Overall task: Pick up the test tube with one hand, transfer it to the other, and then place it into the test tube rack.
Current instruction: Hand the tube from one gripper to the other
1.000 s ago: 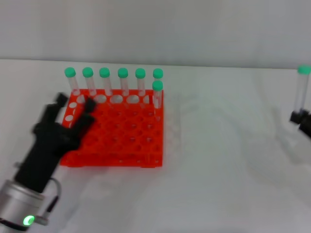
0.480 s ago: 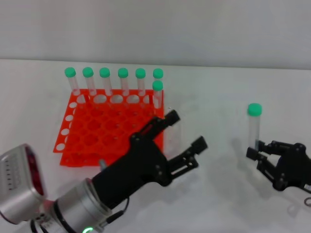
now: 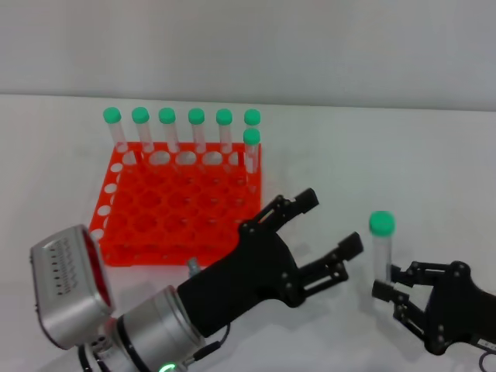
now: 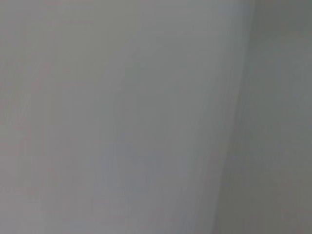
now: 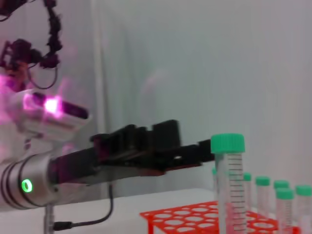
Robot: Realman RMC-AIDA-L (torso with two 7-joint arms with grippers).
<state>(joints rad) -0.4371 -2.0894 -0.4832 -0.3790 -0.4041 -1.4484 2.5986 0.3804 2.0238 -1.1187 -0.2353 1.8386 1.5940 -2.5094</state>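
- Currently the right gripper (image 3: 385, 293) is gripping the test tube (image 3: 380, 248) upright near its lower end, jaws closed on it.
- Meanwhile the left gripper (image 3: 332, 231) is reaching with jaws spread; a misjudged closure risks knocking the tube loose onto the bench (image 3: 387, 155).

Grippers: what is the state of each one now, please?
Left gripper: open, empty, jaws spread toward the test tube.
Right gripper: shut on the test tube, held upright.

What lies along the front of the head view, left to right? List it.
Grey box on the left arm → left claw, open → test tube, upright → right claw, shut on the tube's lower end. The red rack sits farther back, so it is left out.
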